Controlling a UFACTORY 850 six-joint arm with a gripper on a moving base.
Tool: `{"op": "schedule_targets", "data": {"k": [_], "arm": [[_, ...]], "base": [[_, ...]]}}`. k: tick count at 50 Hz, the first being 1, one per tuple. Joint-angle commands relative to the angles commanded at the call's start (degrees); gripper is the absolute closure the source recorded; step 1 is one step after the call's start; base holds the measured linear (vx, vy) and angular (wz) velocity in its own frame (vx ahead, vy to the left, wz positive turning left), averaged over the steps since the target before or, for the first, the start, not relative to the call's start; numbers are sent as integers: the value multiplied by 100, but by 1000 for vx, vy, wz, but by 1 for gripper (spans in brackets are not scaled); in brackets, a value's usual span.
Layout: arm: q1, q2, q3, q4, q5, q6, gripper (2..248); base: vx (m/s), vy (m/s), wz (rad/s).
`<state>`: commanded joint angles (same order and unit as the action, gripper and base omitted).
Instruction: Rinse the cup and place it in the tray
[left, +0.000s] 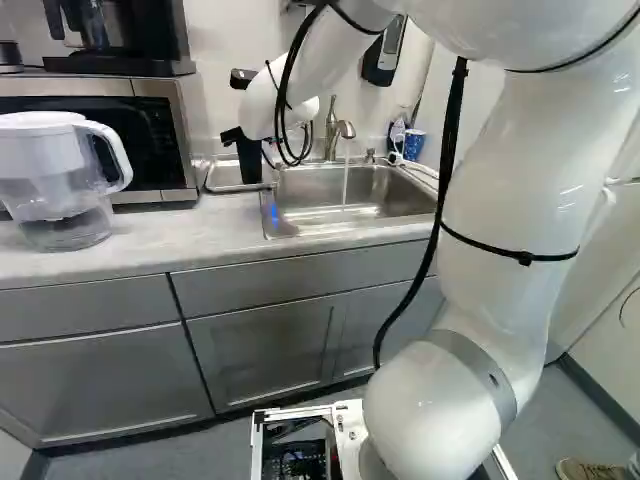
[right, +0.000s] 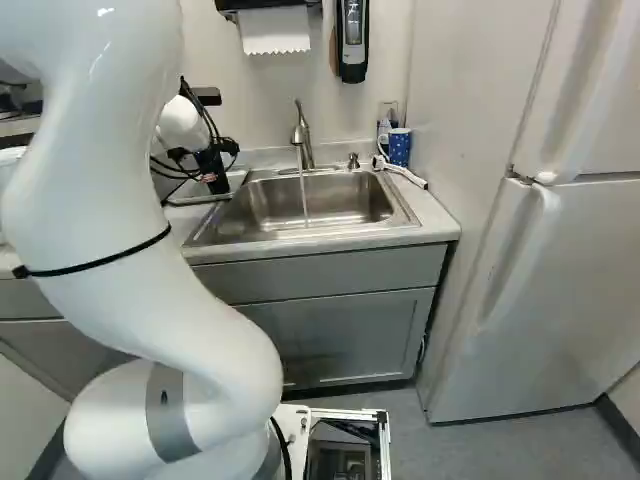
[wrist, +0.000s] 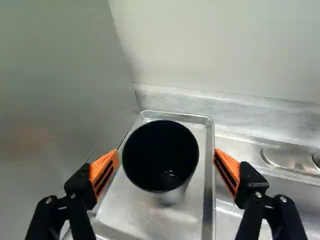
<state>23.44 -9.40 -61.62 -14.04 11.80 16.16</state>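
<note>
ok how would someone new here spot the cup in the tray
Find the sink, then the metal tray beside it, toward the microwave. The cup standing upright in that tray is black inside, unlike the blue cup across the sink.

So there's 2 base cams behind the thick white jointed arm (left: 520, 210), 1 off each side, both facing ahead and a bit down, and they share the rectangular stainless-steel sink (right: 320, 208). The wrist cam's way closer, looking along the gripper and down at the shallow silver metal tray (wrist: 150, 215).
</note>
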Motion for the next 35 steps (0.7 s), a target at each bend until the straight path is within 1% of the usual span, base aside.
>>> {"op": "schedule_targets", "data": {"k": [35], "arm": [[-15, 292, -123, 0, 0, 0, 3]], "base": [[0, 0, 0]]}}
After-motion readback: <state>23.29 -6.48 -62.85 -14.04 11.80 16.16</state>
